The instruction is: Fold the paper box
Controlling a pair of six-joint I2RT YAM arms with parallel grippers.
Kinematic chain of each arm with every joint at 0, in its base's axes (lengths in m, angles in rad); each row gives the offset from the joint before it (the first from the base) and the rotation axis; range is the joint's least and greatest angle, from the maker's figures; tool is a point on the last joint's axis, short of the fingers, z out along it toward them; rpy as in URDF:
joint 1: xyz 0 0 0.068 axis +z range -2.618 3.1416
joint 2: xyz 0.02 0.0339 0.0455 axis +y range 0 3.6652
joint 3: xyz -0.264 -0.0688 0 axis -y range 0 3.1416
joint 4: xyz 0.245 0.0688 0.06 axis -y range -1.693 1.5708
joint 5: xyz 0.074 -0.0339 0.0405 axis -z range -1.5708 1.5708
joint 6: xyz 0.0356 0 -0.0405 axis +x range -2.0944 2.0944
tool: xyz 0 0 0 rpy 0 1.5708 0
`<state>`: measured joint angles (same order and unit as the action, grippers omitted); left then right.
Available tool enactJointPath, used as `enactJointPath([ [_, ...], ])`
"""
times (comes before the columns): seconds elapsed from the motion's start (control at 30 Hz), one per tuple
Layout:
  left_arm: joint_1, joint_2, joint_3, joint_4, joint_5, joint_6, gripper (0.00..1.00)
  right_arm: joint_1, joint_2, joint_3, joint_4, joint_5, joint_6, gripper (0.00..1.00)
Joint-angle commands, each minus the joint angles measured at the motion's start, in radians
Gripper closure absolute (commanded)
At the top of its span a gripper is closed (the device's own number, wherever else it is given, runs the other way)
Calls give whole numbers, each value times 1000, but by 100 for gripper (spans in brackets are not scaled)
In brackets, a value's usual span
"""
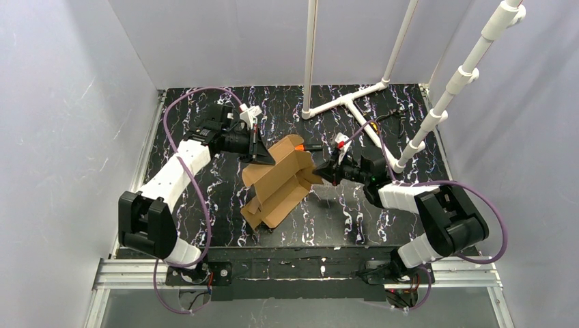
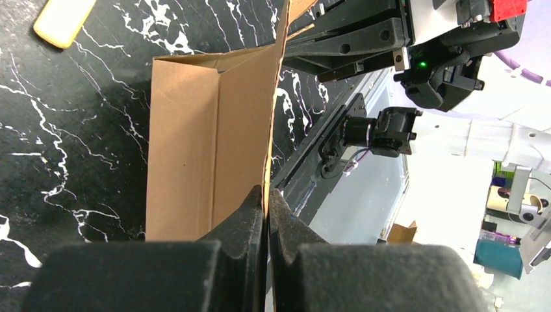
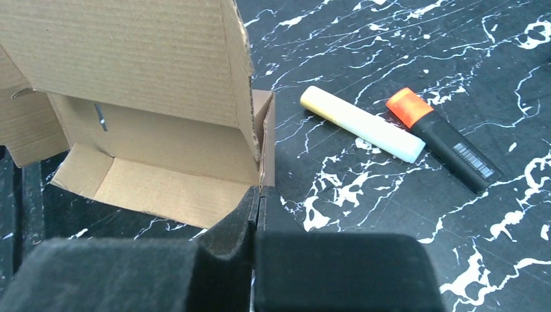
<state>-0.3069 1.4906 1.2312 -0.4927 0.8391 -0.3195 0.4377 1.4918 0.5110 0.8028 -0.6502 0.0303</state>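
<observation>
The paper box (image 1: 280, 181) lies half formed in the middle of the counter (image 1: 205, 225), caught between the two tools. The left tool (image 2: 267, 195) is pinched narrow on the thin edge of an upright panel (image 2: 214, 130), which runs straight away from its tips. The right tool (image 3: 258, 195) is likewise closed down on the box, gripping the edge of a short side wall (image 3: 265, 143) just ahead of its fingers. The open tray and a raised flap lie to the left of that pinch.

The step in hand looks to be bringing the walls up square. It should go best if both tools move together and turn the card along its scored creases rather than pulling across them. One tool dragging ahead could twist the sheet or tear it at a pinch. Keeping the base down on the counter would help the corners meet.

The counter is black with white veining and looks smooth, so the box may slide. Ahead and to the right of the right tool lie a yellow marker (image 3: 360, 123) and an orange-capped marker (image 3: 445, 140), close together and clear of the box. Beyond both tools stands a white pipe frame (image 1: 341, 102), and plain pale walls (image 1: 68, 102) close in the sides
</observation>
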Motion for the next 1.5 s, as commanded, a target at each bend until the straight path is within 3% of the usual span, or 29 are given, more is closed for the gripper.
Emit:
enactJointPath([
  [0.0,-17,-76,-36,-2,-12,-8,100,12,-41,-16,8,-61,-26,99],
  [0.63,-37,-149,-161,79,-3,-61,100,41,-37,-52,-49,-126,-106,97],
  [1.47,-37,-273,-300,238,20,-145,100,36,35,-39,-76,-78,-102,95],
])
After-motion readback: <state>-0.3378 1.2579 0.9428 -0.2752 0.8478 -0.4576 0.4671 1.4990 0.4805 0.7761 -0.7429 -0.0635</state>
